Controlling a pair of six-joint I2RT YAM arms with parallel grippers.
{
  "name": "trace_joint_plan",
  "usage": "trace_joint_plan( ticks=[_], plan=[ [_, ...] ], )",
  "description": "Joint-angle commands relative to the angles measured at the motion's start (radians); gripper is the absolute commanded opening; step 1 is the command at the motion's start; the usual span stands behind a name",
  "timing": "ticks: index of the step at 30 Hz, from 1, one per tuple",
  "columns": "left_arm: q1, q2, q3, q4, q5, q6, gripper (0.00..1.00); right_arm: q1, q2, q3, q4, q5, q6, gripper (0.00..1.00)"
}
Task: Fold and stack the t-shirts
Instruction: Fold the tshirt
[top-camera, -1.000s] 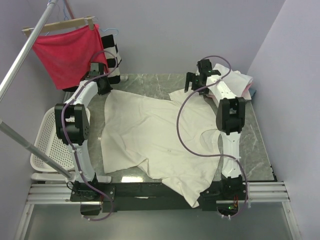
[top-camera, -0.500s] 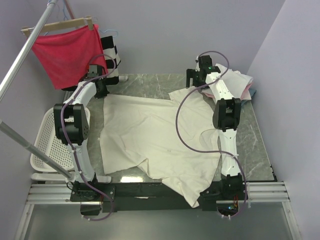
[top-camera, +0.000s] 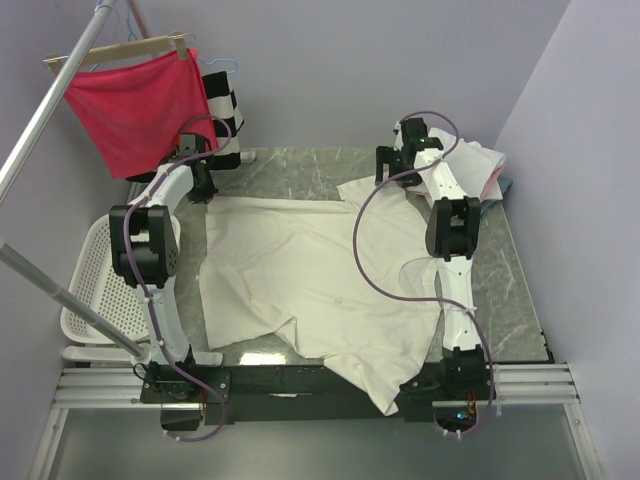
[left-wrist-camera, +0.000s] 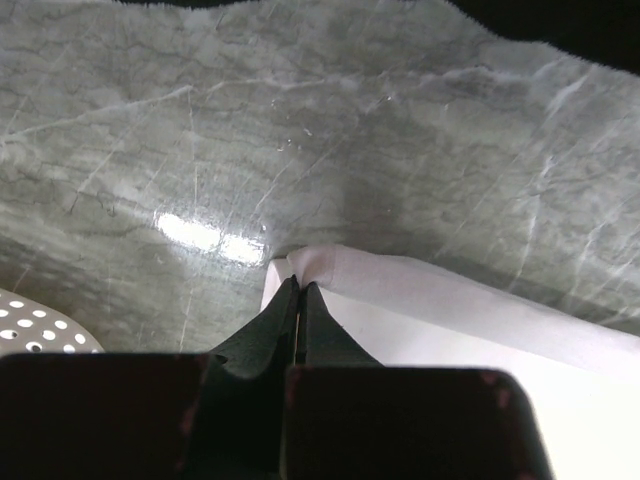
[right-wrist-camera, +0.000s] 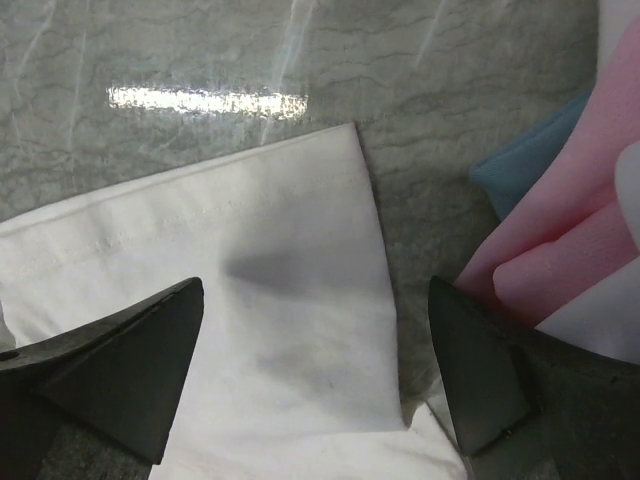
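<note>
- A cream t-shirt (top-camera: 310, 270) lies spread flat over most of a grey-green marble tabletop (top-camera: 300, 168). Its far edge runs close to the table's far edge, and a fold of it hangs over the near edge towards the right.
- The left gripper (left-wrist-camera: 300, 300) is at the shirt's far-left corner, near the far-left corner of the table. Its black fingers are clenched together on the corner of the fabric, which bunches slightly at the tips.
- The right gripper (right-wrist-camera: 312, 300) is near the far edge, right of centre. Its fingers are spread wide apart and grasp nothing. It is above one sleeve (right-wrist-camera: 250, 290) of the shirt, which lies flat and casts back a soft shadow.
- A pile of folded shirts (top-camera: 482, 165) sits in the far-right corner, just beside that sleeve. A pink shirt (right-wrist-camera: 560, 230) and a blue shirt (right-wrist-camera: 530, 160) show among white ones.
- A red cloth (top-camera: 130, 105) hangs on a hanger beyond the far-left corner, beside a black-and-white checked garment (top-camera: 222, 105).
- A white perforated basket (top-camera: 90, 290) stands off the table's left edge.
</note>
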Motion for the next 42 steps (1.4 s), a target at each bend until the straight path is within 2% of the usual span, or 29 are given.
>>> trace_joint_plan(
  ticks=[1, 3, 4, 6, 15, 17, 19, 20, 27, 30, 34, 42],
  plan=[
    [0.009, -0.002, 0.031, -0.019, -0.015, 0.030, 0.01, -0.021, 0.026, 0.031, -0.047, -0.065, -0.012, 0.95],
    [0.009, 0.005, 0.034, -0.022, -0.003, 0.033, 0.01, -0.021, 0.035, 0.034, -0.075, -0.101, -0.019, 0.91],
    [0.009, 0.005, 0.036, -0.024, 0.000, 0.033, 0.01, -0.022, 0.036, 0.035, -0.084, -0.102, -0.017, 0.78],
    [0.009, 0.012, 0.039, -0.025, 0.009, 0.033, 0.01, -0.022, 0.046, 0.040, -0.108, -0.096, -0.008, 0.68],
    [0.009, 0.037, 0.047, -0.025, 0.041, 0.035, 0.01, -0.021, 0.049, 0.043, -0.104, -0.091, -0.009, 0.59],
    [0.009, 0.041, 0.050, -0.025, 0.051, 0.037, 0.01, -0.021, 0.046, 0.040, -0.096, -0.090, -0.009, 0.52],
    [0.009, 0.049, 0.056, -0.027, 0.057, 0.038, 0.02, -0.022, 0.044, 0.043, -0.087, -0.078, -0.009, 0.35],
    [0.009, 0.054, 0.059, -0.028, 0.058, 0.038, 0.02, -0.025, 0.044, 0.047, -0.087, -0.075, 0.000, 0.02],
    [0.009, 0.060, 0.068, -0.027, 0.066, 0.040, 0.01, -0.039, -0.003, 0.015, -0.030, -0.058, 0.020, 0.00],
    [0.010, 0.057, 0.070, -0.012, 0.074, 0.037, 0.02, -0.050, -0.075, -0.035, 0.035, -0.059, 0.044, 0.00],
    [0.012, 0.067, 0.128, -0.019, 0.086, 0.041, 0.01, -0.074, -0.191, -0.134, 0.212, -0.140, 0.150, 0.00],
    [0.042, 0.126, 0.304, -0.042, 0.087, 0.064, 0.01, -0.091, -0.237, -0.040, 0.252, -0.203, 0.204, 0.00]
  ],
)
